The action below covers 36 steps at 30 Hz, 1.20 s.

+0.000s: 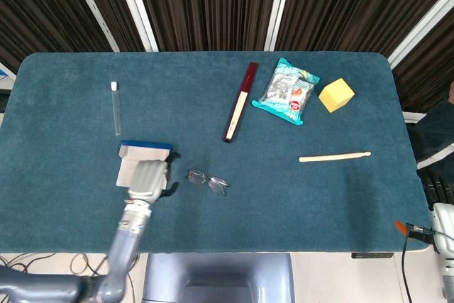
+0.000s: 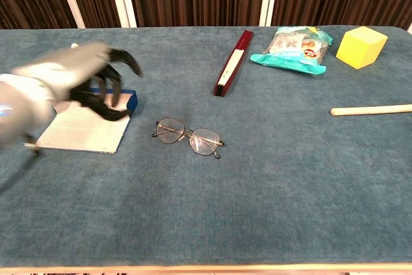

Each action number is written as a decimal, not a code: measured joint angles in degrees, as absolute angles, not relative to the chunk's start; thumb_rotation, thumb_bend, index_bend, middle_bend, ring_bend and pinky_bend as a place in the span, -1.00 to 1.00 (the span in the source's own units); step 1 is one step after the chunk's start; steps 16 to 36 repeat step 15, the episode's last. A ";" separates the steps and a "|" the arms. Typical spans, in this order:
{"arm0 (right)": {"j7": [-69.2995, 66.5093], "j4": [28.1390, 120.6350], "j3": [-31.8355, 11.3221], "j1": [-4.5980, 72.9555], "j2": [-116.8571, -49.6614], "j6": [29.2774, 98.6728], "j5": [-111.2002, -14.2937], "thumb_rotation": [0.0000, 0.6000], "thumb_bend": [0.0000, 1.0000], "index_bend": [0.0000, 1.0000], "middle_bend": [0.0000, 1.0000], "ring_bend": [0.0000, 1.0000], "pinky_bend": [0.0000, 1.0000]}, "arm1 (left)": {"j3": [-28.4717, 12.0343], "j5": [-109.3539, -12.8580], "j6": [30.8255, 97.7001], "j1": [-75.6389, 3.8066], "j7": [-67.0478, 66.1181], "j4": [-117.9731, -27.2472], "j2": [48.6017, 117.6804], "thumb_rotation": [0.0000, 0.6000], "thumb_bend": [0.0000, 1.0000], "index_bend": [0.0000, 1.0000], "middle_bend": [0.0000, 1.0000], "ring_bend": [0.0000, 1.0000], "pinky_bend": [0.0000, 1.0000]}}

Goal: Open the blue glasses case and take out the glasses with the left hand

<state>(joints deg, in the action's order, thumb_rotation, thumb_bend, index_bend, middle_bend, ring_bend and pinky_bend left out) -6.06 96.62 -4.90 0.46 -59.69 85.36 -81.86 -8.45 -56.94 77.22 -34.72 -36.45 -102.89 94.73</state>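
The wire-framed glasses (image 1: 208, 180) (image 2: 188, 137) lie flat on the teal table, to the right of the case. The blue glasses case (image 1: 144, 150) (image 2: 84, 130) lies open, its pale lining facing up and its blue edge at the far side. My left hand (image 1: 147, 181) (image 2: 77, 78) hovers over the case with its fingers spread, holding nothing; it is blurred in the chest view. Part of my right hand (image 1: 441, 207) shows at the lower right edge of the head view, off the table, too cropped to read.
A glass tube (image 1: 116, 108) (image 2: 69, 59) lies at far left. A dark red slim box (image 1: 240, 101) (image 2: 232, 62), a snack packet (image 1: 286, 90) (image 2: 293, 46) and a yellow cube (image 1: 336, 94) (image 2: 362, 46) sit at the back. A wooden stick (image 1: 333, 156) (image 2: 371, 110) lies at right.
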 measured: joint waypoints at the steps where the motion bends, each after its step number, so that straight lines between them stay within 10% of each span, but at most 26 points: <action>1: -5.93 96.62 -4.86 0.45 -59.72 85.40 -81.94 1.00 -0.64 -1.00 -1.00 -1.00 -0.61 | -7.12 -58.92 77.52 -33.84 -35.35 -103.57 92.64 1.00 -0.51 -0.87 -0.73 -0.84 -0.57; 6: -5.55 96.69 -4.74 0.41 -59.87 85.59 -82.20 1.00 -0.64 -1.00 -1.00 -1.00 -0.61 | 1.17 -71.17 80.20 -28.59 -29.49 -104.72 81.09 1.00 -0.62 -1.00 -1.00 -1.00 -0.98; 12: -5.23 96.45 -4.71 0.36 -60.12 85.85 -82.37 1.00 -0.64 -1.00 -1.00 -1.00 -0.61 | 8.33 -79.16 86.31 -20.85 -23.42 -102.72 71.76 1.00 -0.81 -1.00 -1.00 -1.00 -1.00; 36: -5.13 96.38 -4.67 0.37 -60.18 85.85 -82.46 1.00 -0.64 -1.00 -1.00 -1.00 -0.61 | 9.41 -80.95 88.82 -18.01 -20.20 -101.43 69.45 1.00 -0.81 -1.00 -1.00 -1.00 -1.00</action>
